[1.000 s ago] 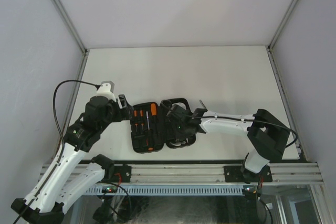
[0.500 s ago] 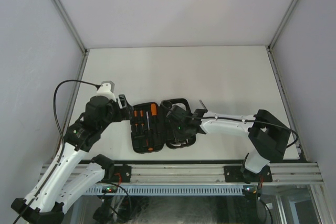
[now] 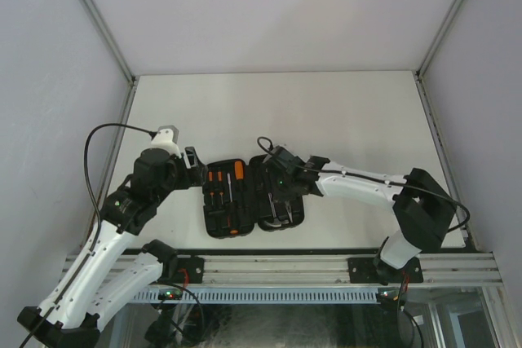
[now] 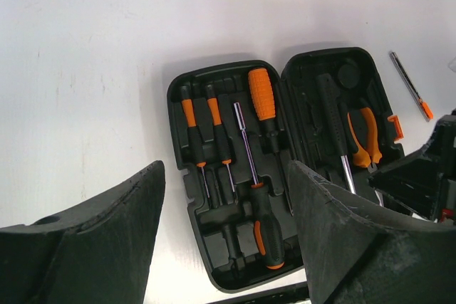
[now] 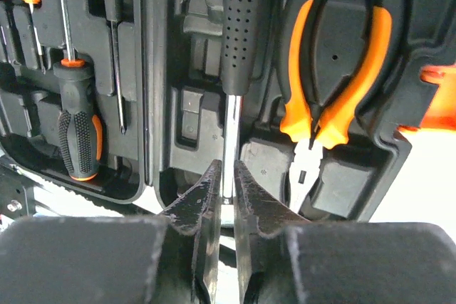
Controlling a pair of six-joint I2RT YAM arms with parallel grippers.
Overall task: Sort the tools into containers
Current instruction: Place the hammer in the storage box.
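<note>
The black tool case (image 3: pixel 214 226) lies open in front of both arms. Its left half (image 4: pixel 174 105) holds slim black-and-orange screwdrivers (image 4: pixel 189 115), an orange-handled one (image 4: pixel 261 94) and a longer black-handled one (image 4: pixel 265 226). In the right half (image 5: pixel 153 69) lie the hammer (image 5: pixel 244 26) and the orange-handled pliers (image 5: pixel 370 55). My right gripper (image 5: pixel 225 172) hangs over that half (image 3: pixel 280 193), shut and empty above the hammer's steel shaft. My left gripper (image 4: pixel 224 176) is open and empty, hovering left of the case (image 3: pixel 193 167).
A thin loose tool with an orange tip (image 4: pixel 410 83) lies on the white table right of the case. The case's orange latch (image 5: pixel 436 76) sticks out at its right edge. A rail (image 3: pixel 277 266) runs along the near table edge.
My right wrist has risen and shifted toward the far side of the table, and its jaws have closed a little more. The left arm has not moved.
</note>
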